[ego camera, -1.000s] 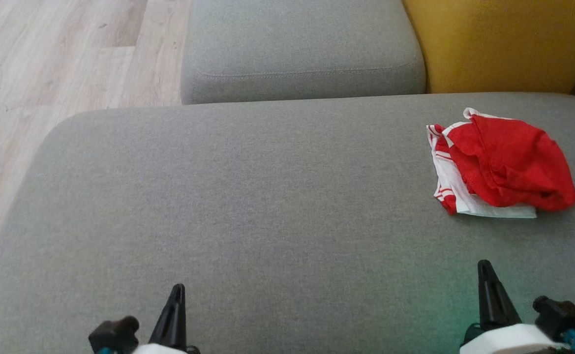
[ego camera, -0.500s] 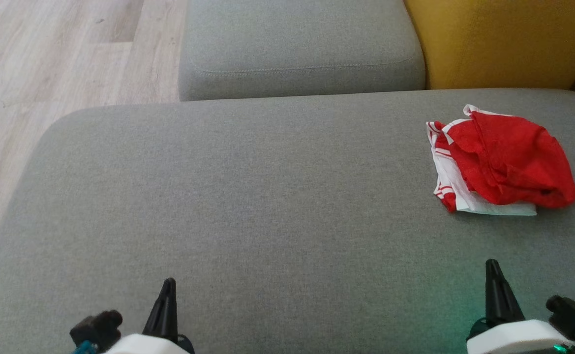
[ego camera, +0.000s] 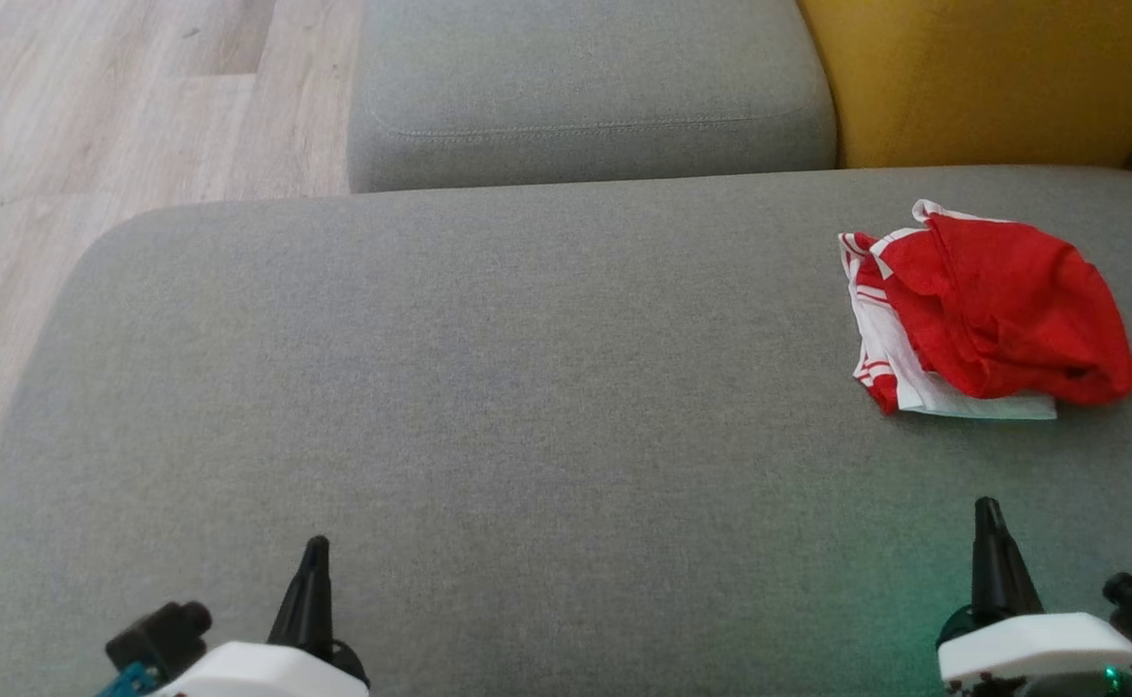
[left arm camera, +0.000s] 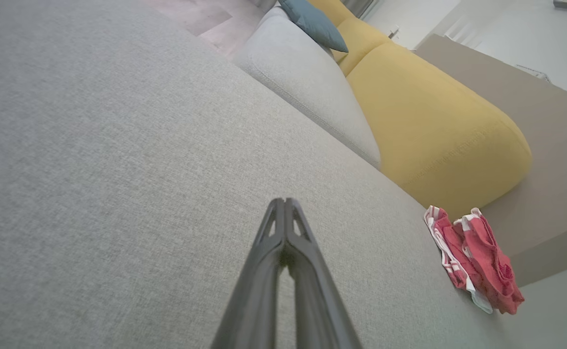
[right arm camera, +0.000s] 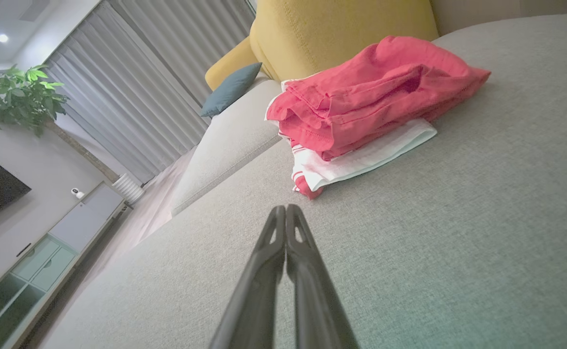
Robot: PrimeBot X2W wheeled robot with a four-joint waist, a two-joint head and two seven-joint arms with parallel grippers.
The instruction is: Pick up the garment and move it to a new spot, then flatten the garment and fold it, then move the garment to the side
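A: Where is the garment (ego camera: 996, 315)?

B: Far over on the right of the grey sofa seat (ego camera: 527, 387), close to the yellow cushion (ego camera: 992, 77). It lies in loose layers, red cloth on top and a white, red-striped part under it sticking out at the near and left edges.

A: Is it in a basket or a box?

B: No, it lies straight on the seat fabric, and nothing lies on it.

A: And the arms?

B: The left gripper (ego camera: 314, 552) hangs low over the near left of the seat, the right gripper (ego camera: 987, 508) over the near right. Both have their fingers pressed together and hold nothing. The right one is the nearer, though well apart from the cloth.

A: So what stage is this?

B: I can't settle that. A rough heap waiting to be lifted would look like this. So would a folded pile already put aside.

A: Any advice that holds either way?

B: Keep the closed fingers above the cloth, not brushing it. Those layers look soft and would slide or drag open at a touch.
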